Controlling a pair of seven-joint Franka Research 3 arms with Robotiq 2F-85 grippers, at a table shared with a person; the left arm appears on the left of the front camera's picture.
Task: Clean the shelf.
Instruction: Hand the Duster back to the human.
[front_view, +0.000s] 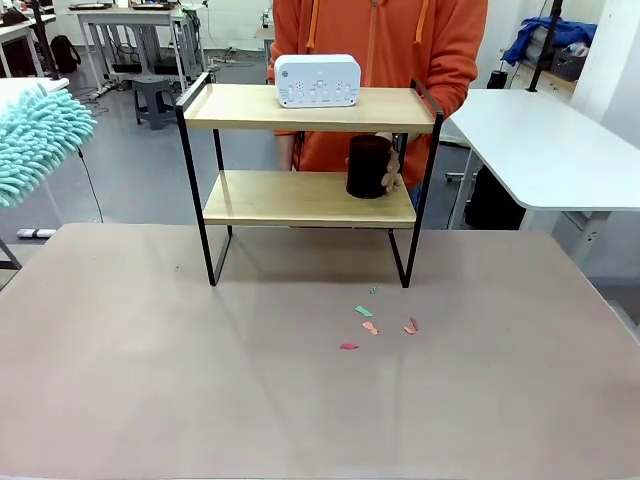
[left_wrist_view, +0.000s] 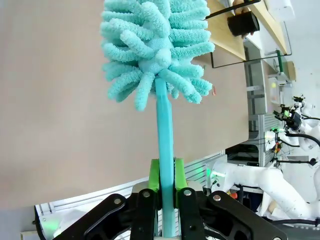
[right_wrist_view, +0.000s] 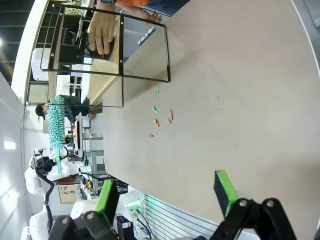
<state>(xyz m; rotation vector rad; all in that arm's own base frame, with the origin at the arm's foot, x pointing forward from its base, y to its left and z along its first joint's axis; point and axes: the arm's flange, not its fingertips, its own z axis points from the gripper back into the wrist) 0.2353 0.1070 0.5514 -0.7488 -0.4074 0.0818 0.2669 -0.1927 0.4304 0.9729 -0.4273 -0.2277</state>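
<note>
Left claw (left_wrist_view: 166, 174) clenched on teal duster (left_wrist_view: 155, 50) handle; right claw (right_wrist_view: 166, 191) spread, empty. Paper scraps (front_view: 368, 325) mid worktop (front_view: 150, 350). Shelf (front_view: 300, 198) at 12 o'clock, far edge, upright, long axis 9-to-3, open front facing 6. Person's hand (front_view: 392, 165) on black cup (front_view: 368, 166), lower board.

Shelf (front_view: 230, 108) — white box (front_view: 317, 80) top, black cup (front_view: 368, 167) lower board; scraps (front_view: 370, 326) front.

Black linkages, silver screws and green pads (left_wrist_view: 154, 175) are shown on the left end effector (left_wrist_view: 166, 172) and right end effector (right_wrist_view: 167, 192), bottom of frame. An orange hoodie (front_view: 445, 50) with drawstrings is worn by the person (front_view: 330, 150), top centre.
</note>
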